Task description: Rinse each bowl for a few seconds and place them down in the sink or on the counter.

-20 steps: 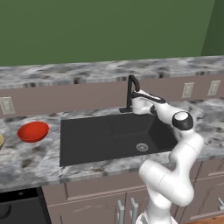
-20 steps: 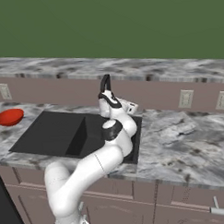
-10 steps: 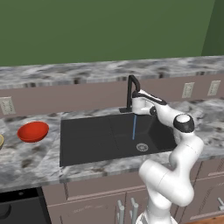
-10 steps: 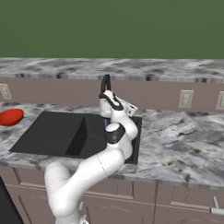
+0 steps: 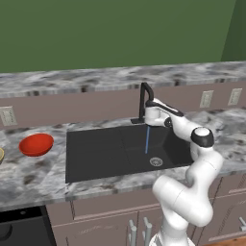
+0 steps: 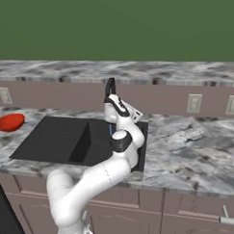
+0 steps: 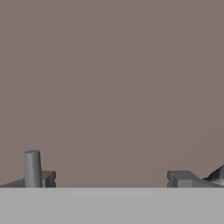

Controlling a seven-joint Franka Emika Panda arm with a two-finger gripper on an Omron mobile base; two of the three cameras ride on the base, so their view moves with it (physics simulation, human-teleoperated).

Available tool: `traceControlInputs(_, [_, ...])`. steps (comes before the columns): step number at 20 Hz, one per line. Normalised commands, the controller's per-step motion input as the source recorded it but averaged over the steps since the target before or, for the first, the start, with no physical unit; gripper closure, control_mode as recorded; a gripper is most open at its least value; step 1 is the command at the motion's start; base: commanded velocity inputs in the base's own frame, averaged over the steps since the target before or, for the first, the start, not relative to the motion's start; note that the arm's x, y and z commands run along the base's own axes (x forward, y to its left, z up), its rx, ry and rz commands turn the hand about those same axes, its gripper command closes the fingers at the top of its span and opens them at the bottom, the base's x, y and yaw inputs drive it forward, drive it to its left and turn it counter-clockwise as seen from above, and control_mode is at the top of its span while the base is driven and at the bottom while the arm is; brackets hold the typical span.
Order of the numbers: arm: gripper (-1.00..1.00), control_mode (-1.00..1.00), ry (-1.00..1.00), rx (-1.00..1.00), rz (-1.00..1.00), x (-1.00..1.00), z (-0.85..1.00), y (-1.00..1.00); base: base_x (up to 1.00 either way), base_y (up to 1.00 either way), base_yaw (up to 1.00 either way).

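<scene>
One red bowl (image 5: pixel 36 144) sits on the counter (image 5: pixel 29 173), well off to the left of our gripper (image 5: pixel 150 114); our jaws stand wide open and empty beside the faucet (image 5: pixel 143 101), above the sink (image 5: pixel 105 151); water (image 5: pixel 147 140) runs just below them.

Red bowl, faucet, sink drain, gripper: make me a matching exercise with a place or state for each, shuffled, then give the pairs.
Things:
1. red bowl
2. faucet
3. drain
4. gripper

Places or states:
A. open, up by the faucet
B. on the counter left of the sink
C. running a thin stream of water
D. in the basin floor

Pairs: 1-B, 2-C, 3-D, 4-A
</scene>
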Motion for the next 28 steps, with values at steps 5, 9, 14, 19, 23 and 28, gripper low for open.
traceControlInputs(5, [-1.0, -1.0, 0.03, 0.07, -0.01, -0.04, 0.75, -0.36, 0.0, 0.0, 0.0])
traceControlInputs(9, [-1.0, -1.0, 0.02, 0.06, 0.0, -0.11, 0.9, -0.27, 0.0, 0.0, 0.0])
traceControlInputs(14, [-1.0, -1.0, -0.01, 0.01, 0.0, -0.31, 0.89, -0.1, 0.0, 0.0, 0.0])
traceControlInputs(19, [-1.0, -1.0, -0.13, -0.01, 0.0, -0.67, 0.52, -0.07, 0.0, 0.0, 0.0])
traceControlInputs(23, [-1.0, -1.0, -0.15, -0.01, 0.0, -0.42, 0.78, -0.06, 0.0, 0.0, 0.0])
traceControlInputs(28, [-1.0, -1.0, -0.07, 0.0, 0.0, -0.37, 0.75, -0.05, 0.0, 0.0, 0.0])
